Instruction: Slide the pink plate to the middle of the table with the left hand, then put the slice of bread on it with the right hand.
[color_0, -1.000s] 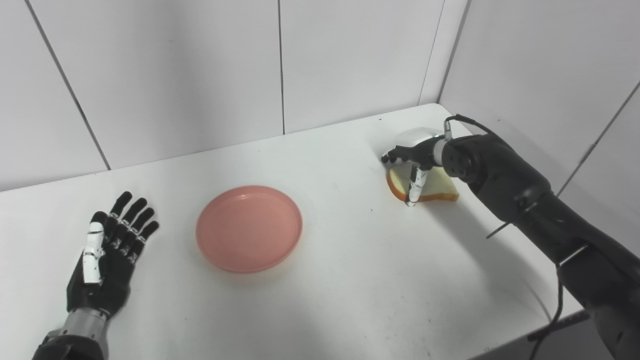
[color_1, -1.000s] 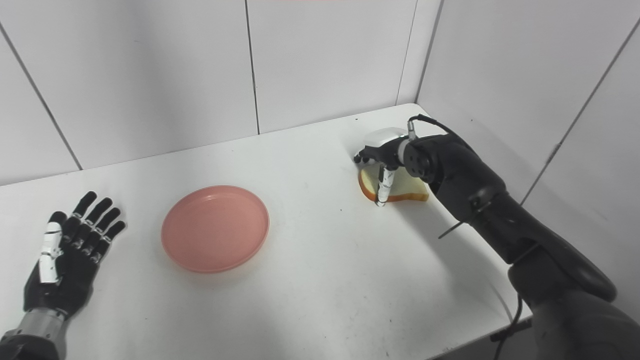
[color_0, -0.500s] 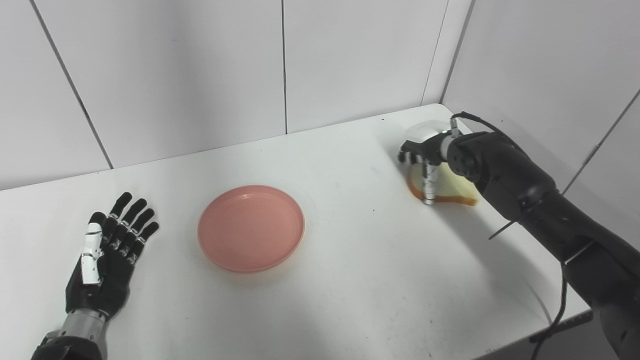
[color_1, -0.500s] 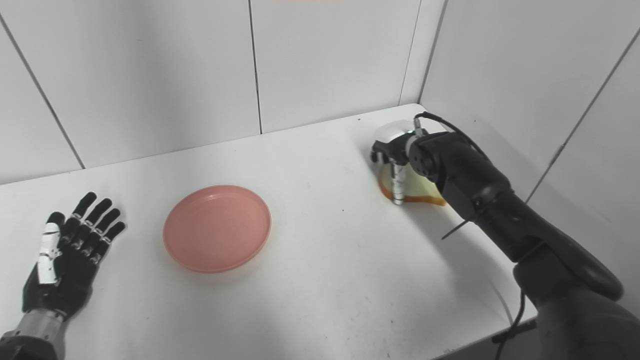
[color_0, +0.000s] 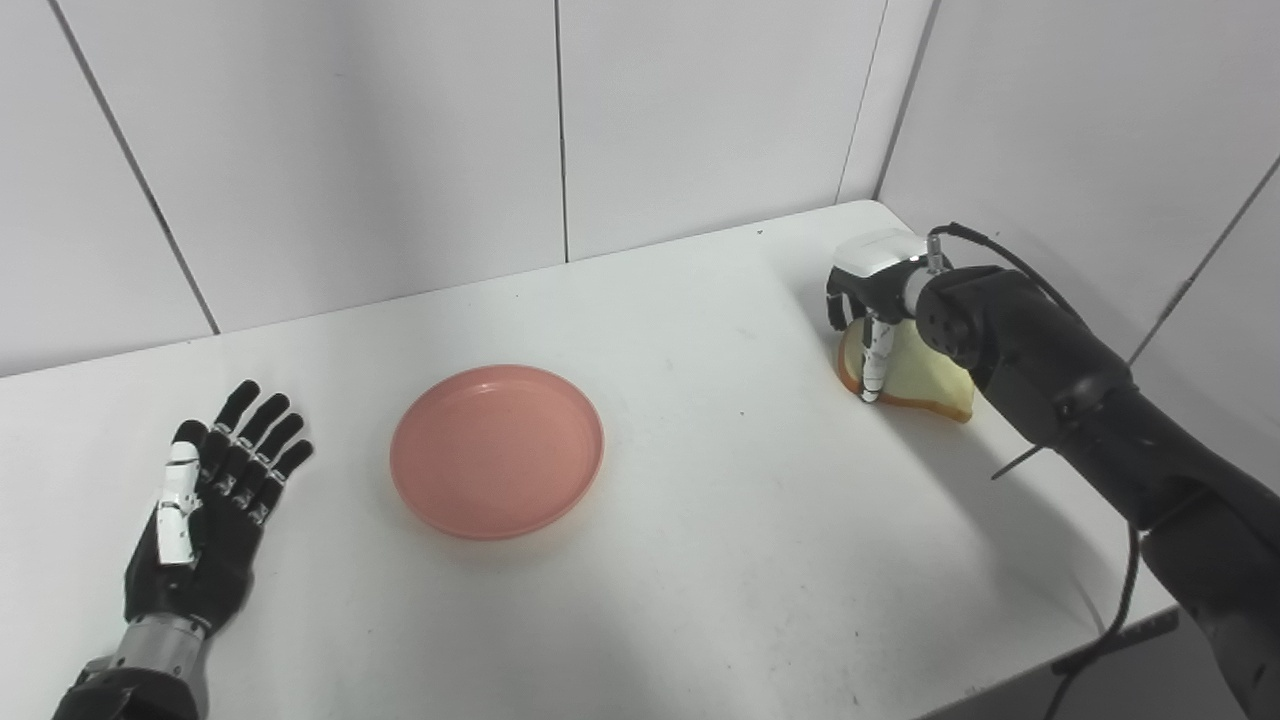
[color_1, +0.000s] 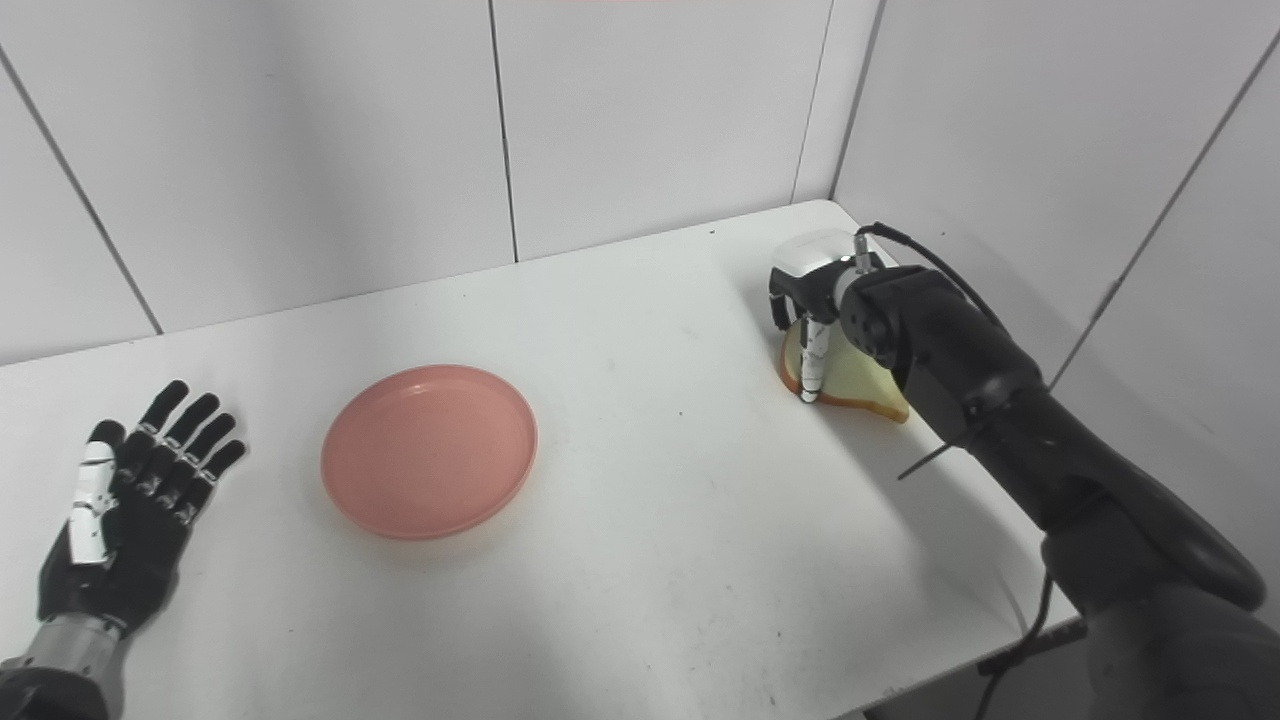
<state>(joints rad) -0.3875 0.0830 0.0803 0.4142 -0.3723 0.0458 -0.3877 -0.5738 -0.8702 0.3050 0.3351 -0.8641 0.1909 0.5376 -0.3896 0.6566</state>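
Two hands of mine are out on the white table (color_0: 700, 520). From my left eye, lots of bare table lies between the pink plate (color_0: 497, 451) and the slice of bread (color_0: 912, 368). The bread sits far on the right, near the table's edge and the wall corner. The plate sits a bit left of the middle. It is round, smooth and shallow, with a low rim. My left hand (color_0: 205, 520) lies flat near the left edge, fingers spread, holding nothing, apart from the plate.

From my right eye, the bread (color_1: 850, 378) is pale and soft-looking with a brown crust, and one side looks tipped up off the table. My right hand (color_1: 812, 312) is curled over it, with one finger pointing down on the crust's left side. I cannot tell if the bread is really pinched. The pink plate (color_1: 428, 450) has nothing on it. My left hand (color_1: 125, 530) rests open.
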